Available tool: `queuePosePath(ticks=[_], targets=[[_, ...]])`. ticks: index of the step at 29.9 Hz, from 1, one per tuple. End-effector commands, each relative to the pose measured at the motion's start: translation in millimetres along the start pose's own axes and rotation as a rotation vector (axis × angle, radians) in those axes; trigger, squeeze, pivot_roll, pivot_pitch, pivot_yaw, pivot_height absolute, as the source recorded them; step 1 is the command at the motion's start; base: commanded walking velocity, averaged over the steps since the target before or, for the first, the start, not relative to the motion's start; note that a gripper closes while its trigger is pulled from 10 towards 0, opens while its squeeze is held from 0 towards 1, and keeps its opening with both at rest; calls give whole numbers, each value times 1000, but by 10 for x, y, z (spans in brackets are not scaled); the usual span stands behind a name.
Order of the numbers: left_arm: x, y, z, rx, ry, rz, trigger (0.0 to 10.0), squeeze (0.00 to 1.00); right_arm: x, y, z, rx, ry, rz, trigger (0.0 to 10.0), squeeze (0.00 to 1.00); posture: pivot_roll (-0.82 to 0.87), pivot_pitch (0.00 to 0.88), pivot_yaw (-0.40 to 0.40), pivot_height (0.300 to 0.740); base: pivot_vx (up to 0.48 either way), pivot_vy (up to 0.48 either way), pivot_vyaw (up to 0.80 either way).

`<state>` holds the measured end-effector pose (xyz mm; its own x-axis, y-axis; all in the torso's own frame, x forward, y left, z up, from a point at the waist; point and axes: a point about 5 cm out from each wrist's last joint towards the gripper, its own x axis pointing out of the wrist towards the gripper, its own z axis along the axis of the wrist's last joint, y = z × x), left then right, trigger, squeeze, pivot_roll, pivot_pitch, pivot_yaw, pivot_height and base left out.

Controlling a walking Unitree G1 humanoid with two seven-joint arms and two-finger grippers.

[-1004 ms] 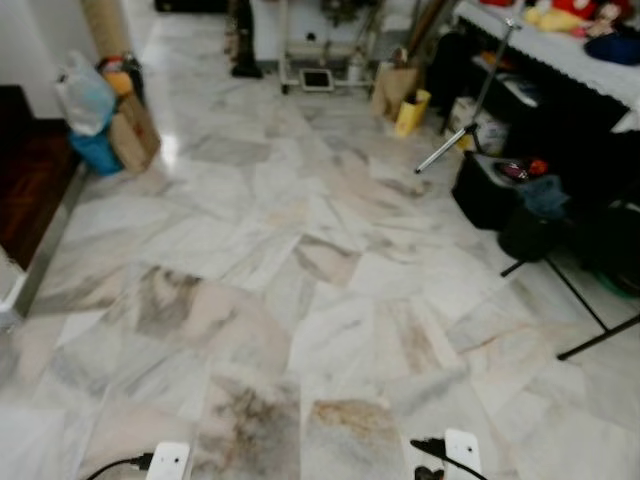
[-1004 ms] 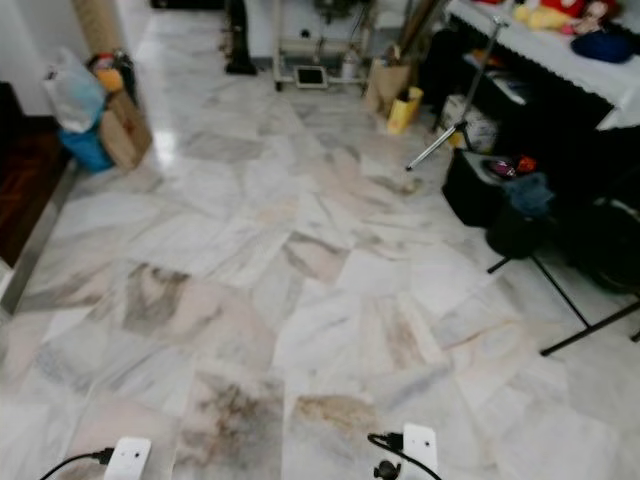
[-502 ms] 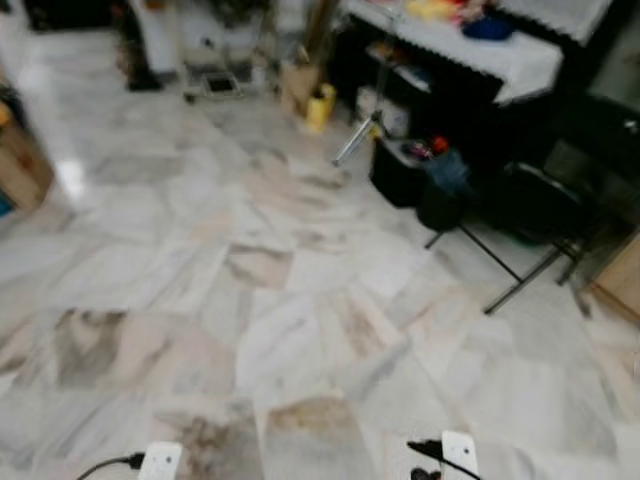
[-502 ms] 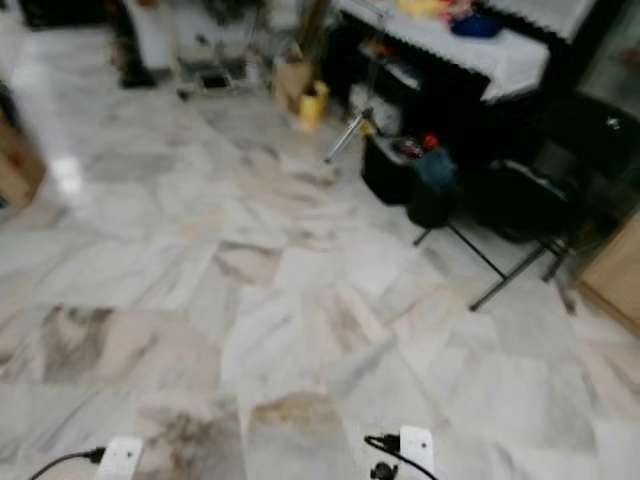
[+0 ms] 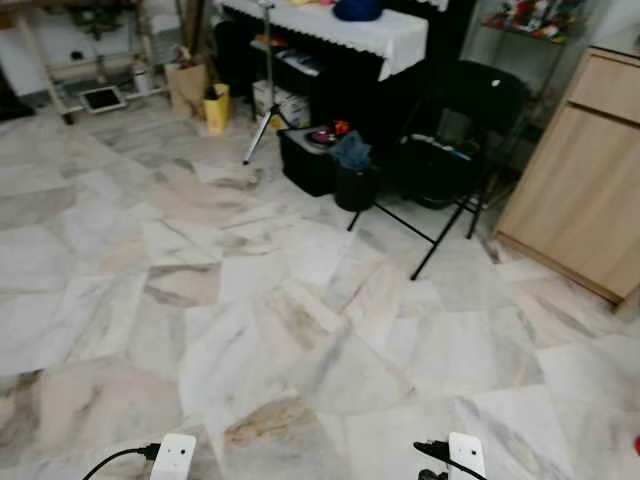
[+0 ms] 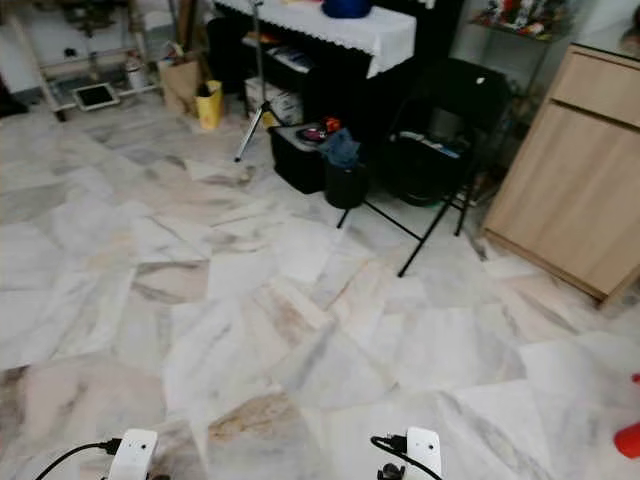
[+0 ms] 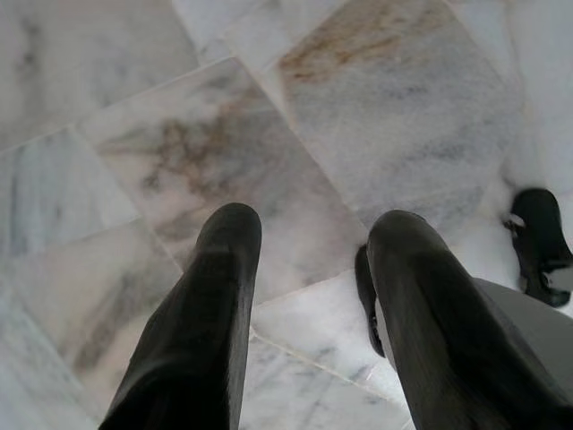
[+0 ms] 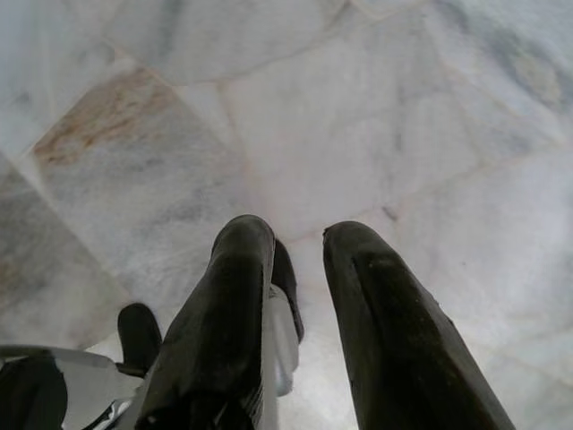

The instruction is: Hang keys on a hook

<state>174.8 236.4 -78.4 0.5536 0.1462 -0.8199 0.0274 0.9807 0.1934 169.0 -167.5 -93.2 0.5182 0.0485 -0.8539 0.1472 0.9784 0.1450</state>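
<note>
A: What do you have in front of you?

B: You are looking down on a marble floor (image 5: 300,330), pale slabs with grey and brown veins. Ahead and to your right stands a black folding chair (image 5: 470,110), its legs splayed on the floor. A light wooden cabinet (image 5: 585,190) is just to the right of it.

A: And further back?

B: A tabletop under a white cloth (image 5: 350,30) stands behind the chair, with a blue thing on it. In front of it sits a black box (image 5: 310,160) with small red and dark items on top. A stand's thin leg (image 5: 262,90) slants down to the floor beside the box. A yellow container (image 5: 216,105) and a brown paper bag (image 5: 185,85) are to the left of that.

A: How do your jaws stand?

B: Your left gripper (image 7: 309,237) hangs low over the floor, jaws spread wide with only marble between them. Your right gripper (image 8: 300,237) also points at the floor. Its jaws are parted by a narrower gap and pinch nothing.

A: Where are the keys and the hook?

B: You cannot tell from these views.
</note>
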Motion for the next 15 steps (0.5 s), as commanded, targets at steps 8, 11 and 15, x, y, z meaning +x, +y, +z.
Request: queuePosePath(ticks=[8,11,15], targets=[[-8,16,-50,46,22,-1,10000,0,3,2,24,8,-10,-6,10000,0,113,0,-34,740,0,0,-781],[-8,16,-48,43,22,0,10000,0,3,3,24,9,-10,-6,10000,0,113,0,-34,740,0,0,-781],[2,5,0,43,14,0,10000,0,4,4,29,14,-12,-7,10000,0,108,0,-31,740,0,0,-781]])
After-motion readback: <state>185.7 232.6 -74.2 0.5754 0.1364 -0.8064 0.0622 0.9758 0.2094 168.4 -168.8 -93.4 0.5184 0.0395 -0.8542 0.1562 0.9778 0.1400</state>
